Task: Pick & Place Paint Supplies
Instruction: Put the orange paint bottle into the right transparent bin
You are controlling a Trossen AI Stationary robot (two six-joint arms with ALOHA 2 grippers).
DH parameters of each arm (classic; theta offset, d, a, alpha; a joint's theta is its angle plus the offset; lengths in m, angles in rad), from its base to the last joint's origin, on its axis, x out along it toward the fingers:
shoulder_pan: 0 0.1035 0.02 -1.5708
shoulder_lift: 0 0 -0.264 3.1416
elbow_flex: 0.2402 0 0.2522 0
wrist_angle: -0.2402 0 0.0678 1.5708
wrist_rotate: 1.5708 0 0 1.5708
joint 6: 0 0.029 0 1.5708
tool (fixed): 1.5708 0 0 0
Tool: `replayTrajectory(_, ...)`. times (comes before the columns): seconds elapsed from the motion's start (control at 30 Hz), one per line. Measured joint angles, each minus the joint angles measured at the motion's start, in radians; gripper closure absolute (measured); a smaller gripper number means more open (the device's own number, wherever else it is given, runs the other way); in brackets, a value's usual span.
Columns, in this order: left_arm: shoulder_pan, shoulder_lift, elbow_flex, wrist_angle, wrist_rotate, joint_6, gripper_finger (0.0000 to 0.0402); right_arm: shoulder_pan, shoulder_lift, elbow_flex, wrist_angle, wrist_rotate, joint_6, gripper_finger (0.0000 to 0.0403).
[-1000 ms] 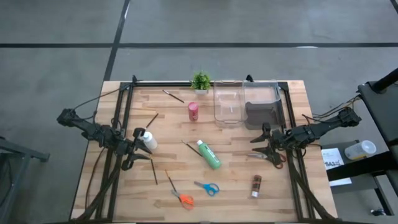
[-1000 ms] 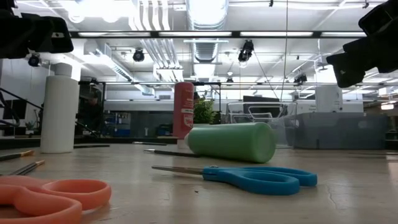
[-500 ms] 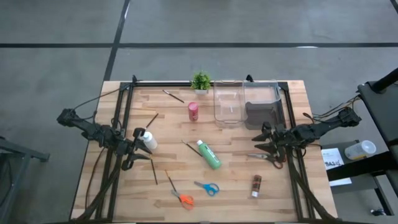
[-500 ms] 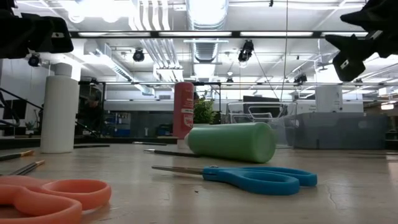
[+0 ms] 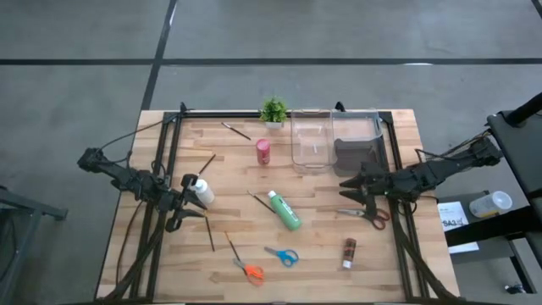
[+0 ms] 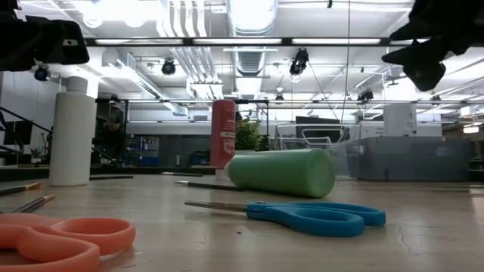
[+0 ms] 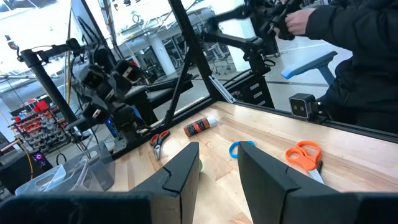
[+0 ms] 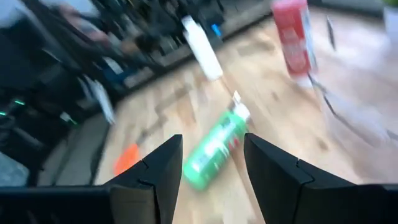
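Orange plastic-handled scissors (image 5: 249, 270) at table's 6 o'clock, blue-handled scissors (image 5: 285, 256) just beyond, smooth green squeeze bottle (image 5: 284, 210) lying at centre, matte white cylindrical bottle (image 5: 201, 191) upright at 9 o'clock beside left gripper (image 5: 184, 203), fingers parted, empty, right gripper (image 5: 350, 188) at 3 o'clock, fingers parted, empty, red bottle (image 5: 263, 151) upright toward 12, clear plastic bins (image 5: 311, 140) behind.

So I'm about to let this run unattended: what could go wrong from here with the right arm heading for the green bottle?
The green bottle lies on its side, so the open right gripper may nudge it and set it rolling. A thin brush lies right beside it and could get pinched along with it. The red-handled scissors sit just under the right arm, so a low sweep might drag them.
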State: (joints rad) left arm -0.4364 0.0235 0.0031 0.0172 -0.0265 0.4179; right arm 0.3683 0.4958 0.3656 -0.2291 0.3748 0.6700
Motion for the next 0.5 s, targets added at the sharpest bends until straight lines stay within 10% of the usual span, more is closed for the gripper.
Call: replayTrajectory(0.5, 0.000, 0.000, 0.000, 0.000, 0.000, 0.000, 0.0283, 0.038, 0.651, 0.594, -0.811, -0.087, 0.565, 0.0235)
